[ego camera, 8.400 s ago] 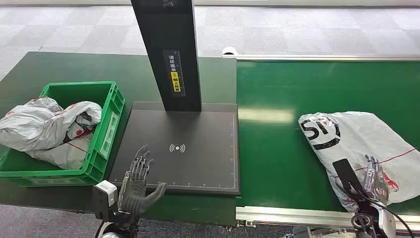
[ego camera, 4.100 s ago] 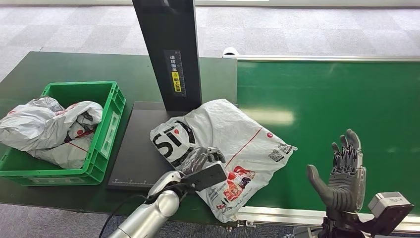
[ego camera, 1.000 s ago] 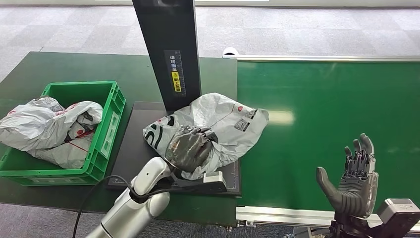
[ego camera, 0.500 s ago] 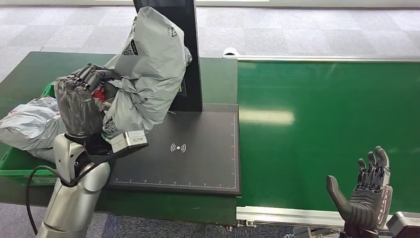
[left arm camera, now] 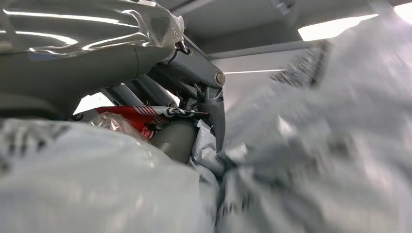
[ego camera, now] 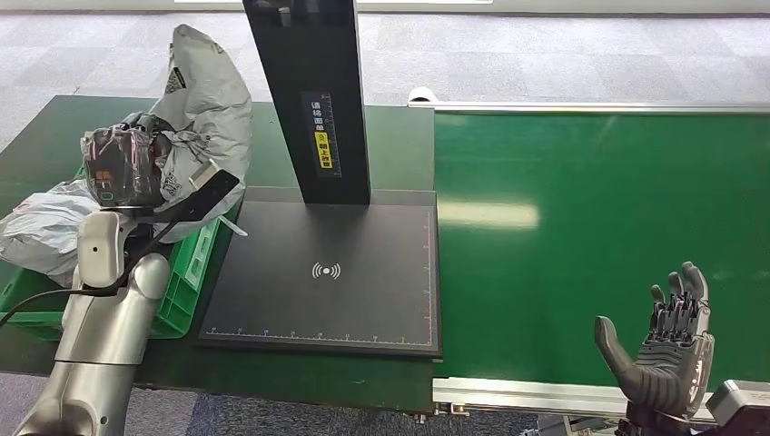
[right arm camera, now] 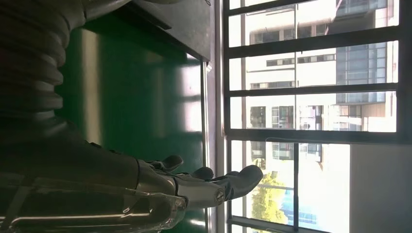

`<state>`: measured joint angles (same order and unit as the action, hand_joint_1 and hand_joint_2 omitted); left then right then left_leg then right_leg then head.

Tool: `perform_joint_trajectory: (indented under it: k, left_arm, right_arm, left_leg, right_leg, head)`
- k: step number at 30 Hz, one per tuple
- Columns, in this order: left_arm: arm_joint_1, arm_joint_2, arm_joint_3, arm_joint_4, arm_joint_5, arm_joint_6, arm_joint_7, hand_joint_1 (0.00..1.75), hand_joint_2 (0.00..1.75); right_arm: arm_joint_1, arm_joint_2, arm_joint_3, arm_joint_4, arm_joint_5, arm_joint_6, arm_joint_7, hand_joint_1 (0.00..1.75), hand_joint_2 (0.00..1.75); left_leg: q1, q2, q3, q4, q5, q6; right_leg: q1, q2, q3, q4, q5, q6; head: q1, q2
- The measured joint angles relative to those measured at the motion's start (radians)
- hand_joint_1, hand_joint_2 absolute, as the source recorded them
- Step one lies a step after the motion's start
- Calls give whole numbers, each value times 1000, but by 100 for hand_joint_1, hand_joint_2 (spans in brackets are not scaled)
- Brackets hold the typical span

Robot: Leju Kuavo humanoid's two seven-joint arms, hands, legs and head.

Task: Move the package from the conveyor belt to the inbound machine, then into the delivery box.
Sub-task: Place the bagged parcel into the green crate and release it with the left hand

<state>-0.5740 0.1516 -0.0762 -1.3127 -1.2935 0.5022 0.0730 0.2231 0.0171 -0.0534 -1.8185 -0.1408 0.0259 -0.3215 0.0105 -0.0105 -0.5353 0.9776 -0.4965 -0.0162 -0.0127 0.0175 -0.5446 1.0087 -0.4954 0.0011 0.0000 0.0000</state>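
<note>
My left hand (ego camera: 123, 168) grips a grey plastic package (ego camera: 204, 100) and holds it in the air above the green delivery box (ego camera: 186, 272) at the left. The left wrist view shows crumpled grey plastic (left arm camera: 311, 145) pressed against the dark fingers (left arm camera: 214, 102). The inbound machine's black scan plate (ego camera: 336, 272) lies bare in front of its black column (ego camera: 313, 91). My right hand (ego camera: 667, 350) stands open, fingers apart, above the near edge of the green conveyor belt (ego camera: 599, 209). Those open fingers (right arm camera: 209, 187) hold nothing in the right wrist view.
Another grey package (ego camera: 41, 227) lies in the delivery box. The dark green table (ego camera: 54, 136) carries the box and the machine. A metal rail (ego camera: 518, 395) runs along the belt's near edge.
My left hand has carried the package further left, off the scan plate's side and over the delivery box. The right hand has risen above the belt's near edge.
</note>
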Motion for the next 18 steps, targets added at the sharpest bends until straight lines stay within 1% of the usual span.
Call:
perform_joint_trajectory:
  k: [4, 7, 10, 14, 16, 18]
  left_arm:
    - [-58, 33, 62, 202, -29, 62, 17, 175, 175]
    - [-78, 47, 88, 284, -31, 71, 17, 175, 175]
    - [-89, 52, 100, 325, -35, 74, 18, 175, 175]
    - [-97, 60, 116, 344, -49, 105, 28, 175, 175]
    - [-105, 70, 125, 347, -81, 92, 51, 175, 175]
    - [-119, 82, 133, 361, -127, 67, 99, 175, 175]
  right_arm:
    - [-3, 3, 0, 0, 3, 3, 6, 0, 175]
    - [-4, 4, 0, 0, 4, 4, 8, 0, 175]
    - [-5, 5, 0, 0, 4, 4, 8, 0, 175]
    - [-6, 8, 0, 0, 5, 4, 9, 0, 175]
    - [-7, 8, 0, 0, 5, 4, 10, 0, 175]
    - [-7, 9, 0, 0, 7, 4, 11, 0, 175]
  left_leg:
    - [0, 0, 0, 0, 0, 0]
    - [0, 0, 0, 0, 0, 0]
    - [0, 0, 0, 0, 0, 0]
    - [0, 0, 0, 0, 0, 0]
    - [0, 0, 0, 0, 0, 0]
    - [0, 0, 0, 0, 0, 0]
  right_leg:
    - [0, 0, 0, 0, 0, 0]
    - [0, 0, 0, 1, 0, 0]
    - [0, 0, 0, 0, 0, 0]
    - [0, 0, 0, 0, 0, 0]
    - [0, 0, 0, 0, 0, 0]
    - [1, 0, 0, 1, 0, 0]
  head:
    - [0, 0]
    - [0, 0]
    - [0, 0]
    - [0, 0]
    - [0, 0]
    - [0, 0]
